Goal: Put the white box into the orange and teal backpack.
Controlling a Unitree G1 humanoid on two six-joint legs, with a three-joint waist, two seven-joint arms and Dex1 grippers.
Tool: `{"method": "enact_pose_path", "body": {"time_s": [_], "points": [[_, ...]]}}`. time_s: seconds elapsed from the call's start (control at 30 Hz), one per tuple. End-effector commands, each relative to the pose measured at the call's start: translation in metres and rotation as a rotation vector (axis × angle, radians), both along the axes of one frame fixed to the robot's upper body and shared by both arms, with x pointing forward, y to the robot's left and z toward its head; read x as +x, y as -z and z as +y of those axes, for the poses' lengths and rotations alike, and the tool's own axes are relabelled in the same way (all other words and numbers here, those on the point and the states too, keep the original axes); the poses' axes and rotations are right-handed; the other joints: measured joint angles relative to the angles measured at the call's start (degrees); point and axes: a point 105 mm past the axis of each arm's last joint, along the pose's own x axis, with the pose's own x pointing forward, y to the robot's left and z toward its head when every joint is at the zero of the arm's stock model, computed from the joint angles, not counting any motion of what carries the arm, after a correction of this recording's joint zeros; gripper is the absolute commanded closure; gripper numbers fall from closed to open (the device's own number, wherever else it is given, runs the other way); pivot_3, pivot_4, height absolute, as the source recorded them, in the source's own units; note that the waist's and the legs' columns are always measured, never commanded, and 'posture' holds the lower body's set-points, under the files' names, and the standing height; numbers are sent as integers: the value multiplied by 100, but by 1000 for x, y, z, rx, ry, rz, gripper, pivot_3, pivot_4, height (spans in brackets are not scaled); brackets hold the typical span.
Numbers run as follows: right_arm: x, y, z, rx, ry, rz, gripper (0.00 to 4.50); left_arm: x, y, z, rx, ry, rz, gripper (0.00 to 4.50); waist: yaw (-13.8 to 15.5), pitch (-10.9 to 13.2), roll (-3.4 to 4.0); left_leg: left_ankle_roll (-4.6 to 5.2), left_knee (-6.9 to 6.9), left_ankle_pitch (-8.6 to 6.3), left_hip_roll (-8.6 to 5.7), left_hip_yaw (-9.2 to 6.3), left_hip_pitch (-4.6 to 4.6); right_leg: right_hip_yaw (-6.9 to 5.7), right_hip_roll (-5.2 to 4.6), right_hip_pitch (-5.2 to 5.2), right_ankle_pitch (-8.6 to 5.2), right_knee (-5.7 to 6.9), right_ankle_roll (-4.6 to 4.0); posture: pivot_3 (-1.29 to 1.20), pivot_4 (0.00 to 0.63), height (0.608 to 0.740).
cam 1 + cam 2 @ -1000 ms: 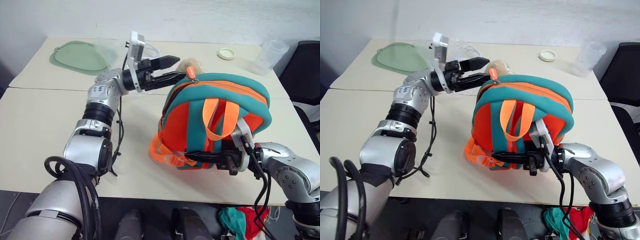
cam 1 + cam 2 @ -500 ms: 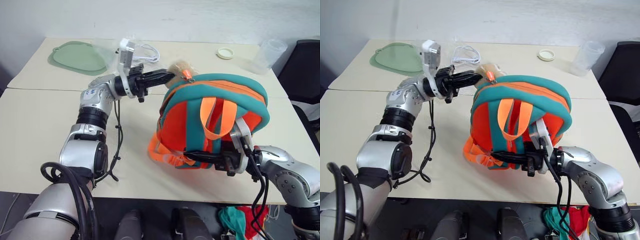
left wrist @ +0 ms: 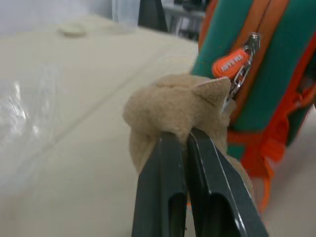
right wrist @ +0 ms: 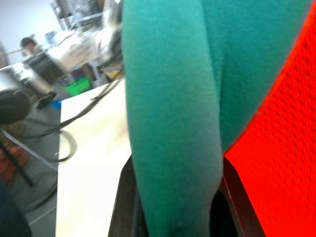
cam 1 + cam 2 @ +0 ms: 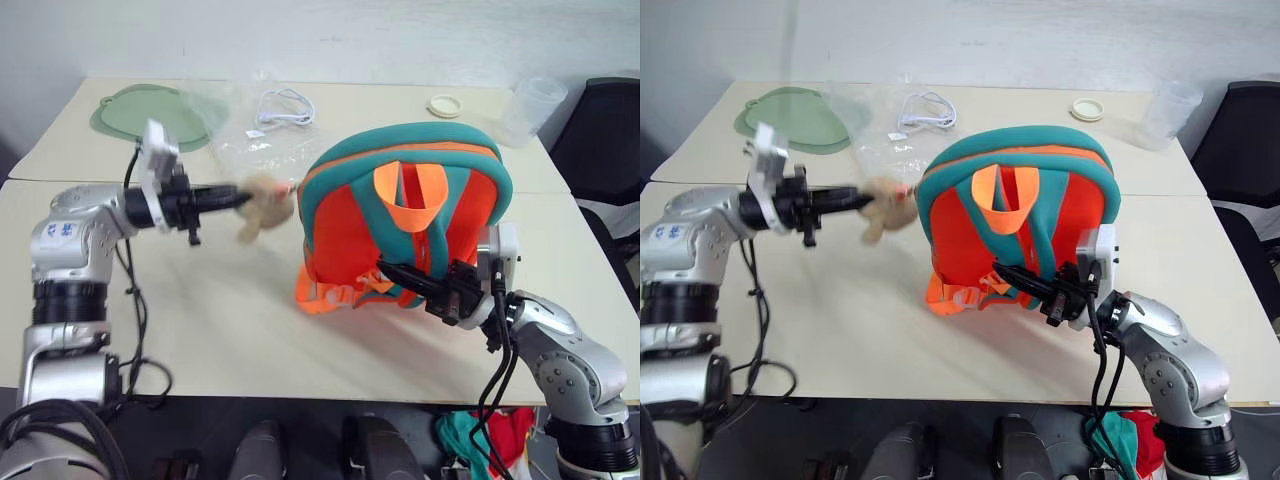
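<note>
Left of the backpack [image 5: 400, 220], left gripper [image 5: 238, 197] jaws now clamping plush toy [image 5: 262, 205], right gripper [image 5: 395, 274] still gripping teal strap [image 5: 428, 270].

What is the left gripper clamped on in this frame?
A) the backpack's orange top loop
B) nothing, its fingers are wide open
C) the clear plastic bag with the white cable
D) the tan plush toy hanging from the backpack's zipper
D: in the left wrist view the left gripper has its fingers pinched together on the tan plush toy, which hangs by a chain from the zipper pull of the orange and teal backpack.
</note>
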Motion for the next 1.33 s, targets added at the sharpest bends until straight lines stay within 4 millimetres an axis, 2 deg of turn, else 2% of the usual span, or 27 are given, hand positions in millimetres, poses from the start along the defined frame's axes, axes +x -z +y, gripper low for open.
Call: {"method": "enact_pose_path", "body": {"time_s": [0.03, 0.13, 0.3, 0.4, 0.5, 0.67, 0.73, 0.8, 0.87, 0.93, 1.0, 1.13, 1.2, 1.27, 1.33], "points": [[-3, -5, 2, 31, 20, -35, 4438, -8, 25, -15, 107, 19, 4, 4500, 4, 0, -1, 0, 0, 0, -2, 1, 3, 2, -3, 2, 0, 1, 0, 0, 150, 740], [-3, -3, 4, 39, 19, -27, 4438, -5, 39, -25, 136, 2, 32, 4500, 55, 0, -1, 3, 7, 1, -3, 1, -1, 2, -3, 0, 0, -5, -1, 0, 150, 740], [-3, -2, 5, 43, 25, -26, 4438, -14, 61, -36, 197, 25, 41, 4500, 32, -1, 0, 3, 0, 1, -2, 4, 2, 4, -1, -1, 0, 1, -1, 0, 150, 740], [-2, 1, 5, 31, 39, -22, 4438, -23, 64, -41, 176, 59, 11, 4500, 38, -2, 1, 3, -3, 1, -1, 3, 3, 3, -1, -1, -1, 2, -1, 0, 150, 740], [-3, 4, 4, 9, 24, -6, 4438, -28, 55, -34, 132, 30, -15, 3690, 53, -2, 1, 4, -1, 1, -3, 4, 4, 4, -6, 0, -1, 0, -1, 0, 150, 740], [-18, 10, -4, -144, -69, -21, 2718, -37, 45, -4, 194, 24, -146, 2080, 51, -1, 1, 5, -3, 0, -3, 3, 3, 3, -6, -1, -1, -7, -3, 0, 150, 740], [-21, 9, -17, -194, -49, -61, 2002, -39, 48, 16, 232, -15, -158, 1429, 61, -2, 1, 6, -3, -1, -2, 2, 4, 0, -7, -1, -3, -18, -6, 0, 150, 740], [-20, 11, -44, -282, 26, -95, 1383, -44, 47, 36, 227, -64, -163, 832, 62, -2, 1, 8, -3, -2, -2, 1, 4, 0, -7, -1, -3, -20, -6, 0, 150, 740], [-23, 16, -71, -379, 81, -105, 563, -52, 45, 51, 222, -90, -185, 98, 67, -1, 1, 23, -6, -10, -5, 3, 4, 0, -11, 0, -3, -22, -6, 0, 150, 740], [-27, 23, -96, -449, 127, -100, 27, -64, 49, 61, 233, -96, -184, 0, 72, -3, -1, 25, -5, -12, -5, 3, 4, -3, -12, 4, -3, -29, -6, 0, 150, 740], [-32, 28, -113, -512, 165, -111, 27, -72, 53, 69, 223, -127, -185, 0, 73, -3, -1, 29, -6, -14, -5, 1, 8, -5, -14, 11, -3, -33, -6, 0, 150, 740], [-37, 30, -135, -603, 218, -159, 27, -86, 62, 74, 221, -174, -190, 0, 59, -3, -1, 36, -7, -18, -4, 1, 18, -2, -14, 16, -3, -27, -6, 0, 150, 740], [-36, 37, -152, -667, 259, -172, 27, -94, 73, 77, 222, -209, -165, 0, 37, -3, -1, 36, -11, -18, -2, 0, 29, -2, -13, 28, -3, -29, -6, 0, 150, 740], [-33, 43, -163, -694, 290, -176, 27, -98, 81, 80, 236, -241, -160, 0, 24, -3, -1, 36, -21, -22, -2, 2, 60, -1, -14, 59, -5, -38, -9, 0, 150, 740], [-26, 43, -163, -673, 316, -208, 27, -95, 87, 87, 258, -295, -159, 0, 22, -3, -1, 36, -38, -34, 0, 2, 107, -1, -14, 103, -9, -58, -16, 0, 150, 740]]}}
